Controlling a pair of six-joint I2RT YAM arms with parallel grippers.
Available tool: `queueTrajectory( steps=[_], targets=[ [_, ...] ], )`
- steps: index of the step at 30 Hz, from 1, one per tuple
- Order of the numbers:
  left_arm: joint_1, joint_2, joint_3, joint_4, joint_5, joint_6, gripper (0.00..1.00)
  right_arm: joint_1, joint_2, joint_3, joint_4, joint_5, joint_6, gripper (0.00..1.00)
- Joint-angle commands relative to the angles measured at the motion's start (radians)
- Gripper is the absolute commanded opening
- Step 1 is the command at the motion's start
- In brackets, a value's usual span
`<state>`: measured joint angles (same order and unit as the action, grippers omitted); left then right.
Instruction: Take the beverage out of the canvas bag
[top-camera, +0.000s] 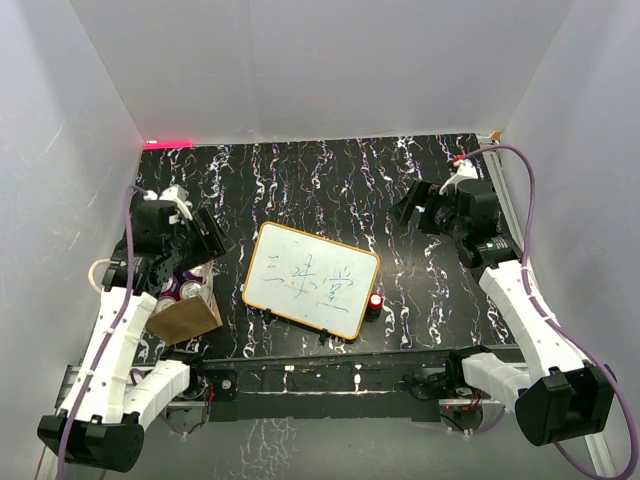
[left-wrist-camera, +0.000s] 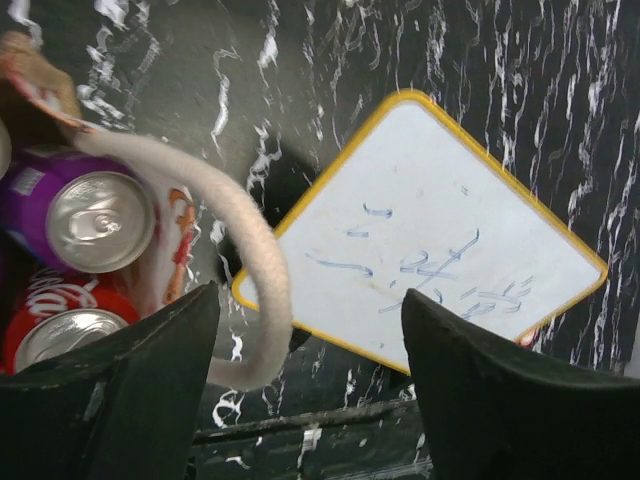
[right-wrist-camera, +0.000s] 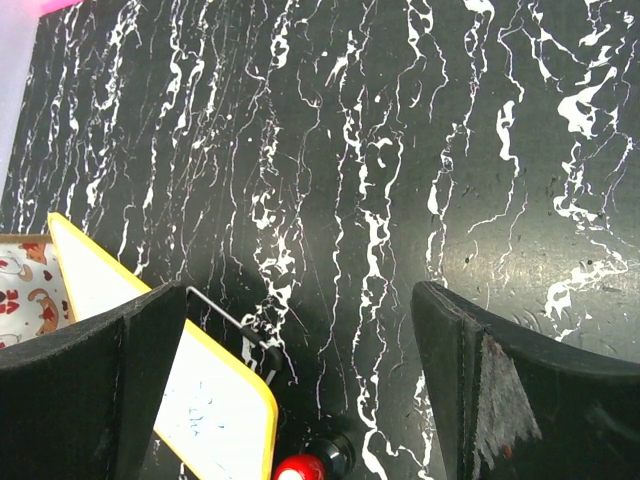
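The tan-brown canvas bag (top-camera: 186, 317) stands at the near left, beside my left arm. In the left wrist view its patterned lining (left-wrist-camera: 172, 248) and a cream loop handle (left-wrist-camera: 256, 262) show. Inside it stand a purple can (left-wrist-camera: 98, 222) and a red Coca-Cola can (left-wrist-camera: 58, 330), tops up; can tops also show from above (top-camera: 187, 289). My left gripper (top-camera: 208, 236) is open and empty above the bag's far right side (left-wrist-camera: 310, 385), with the handle loop near its left finger. My right gripper (top-camera: 409, 208) is open and empty over bare table at the far right (right-wrist-camera: 300, 385).
A white board with a yellow wooden frame and blue writing (top-camera: 311, 279) lies at the table's middle, on wire feet (right-wrist-camera: 232, 318). A small red-capped object (top-camera: 376, 301) sits at its right corner. White walls close in the black marbled table (top-camera: 330, 180).
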<state>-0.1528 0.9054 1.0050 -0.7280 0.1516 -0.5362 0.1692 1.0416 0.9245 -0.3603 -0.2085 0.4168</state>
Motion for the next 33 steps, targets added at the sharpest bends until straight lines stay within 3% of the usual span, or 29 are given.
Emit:
queueTrajectory(
  steps=[1, 6, 11, 17, 20, 22, 24, 26, 29, 33],
  targets=[
    [0.0, -0.035, 0.137, -0.146, -0.23, 0.038, 0.77, -0.003, -0.007, -0.003, 0.073, -0.001, -0.038, 0.98],
    [0.0, -0.052, 0.143, -0.218, -0.54, -0.028, 0.88, -0.003, 0.008, 0.01, 0.071, -0.002, -0.058, 0.98],
    [0.0, 0.023, 0.111, -0.207, -0.688, -0.044, 0.9, -0.002, -0.017, -0.008, 0.071, -0.008, -0.062, 0.98],
    [0.037, 0.137, 0.082, -0.153, -0.728, -0.022, 0.57, -0.001, -0.043, -0.032, 0.078, -0.01, -0.062, 0.98],
    [0.062, 0.13, 0.076, -0.159, -0.677, -0.034, 0.5, -0.003, -0.054, -0.028, 0.074, -0.008, -0.061, 0.98],
    [0.062, 0.058, 0.065, -0.093, -0.56, 0.034, 0.58, -0.001, -0.062, -0.027, 0.067, -0.004, -0.062, 0.98],
    [0.06, -0.025, 0.059, -0.016, -0.427, 0.089, 0.75, -0.001, -0.067, -0.035, 0.069, -0.002, -0.064, 0.98],
    [0.046, -0.049, 0.08, -0.015, -0.382, 0.091, 0.83, -0.001, -0.067, -0.047, 0.083, -0.007, -0.064, 0.98],
    [0.045, -0.053, 0.113, -0.04, -0.389, 0.081, 0.87, -0.001, -0.052, -0.041, 0.082, -0.018, -0.063, 0.98],
    [0.045, -0.055, 0.215, -0.126, -0.634, 0.055, 0.9, -0.001, -0.038, -0.024, 0.067, -0.021, -0.064, 0.98]
  ],
)
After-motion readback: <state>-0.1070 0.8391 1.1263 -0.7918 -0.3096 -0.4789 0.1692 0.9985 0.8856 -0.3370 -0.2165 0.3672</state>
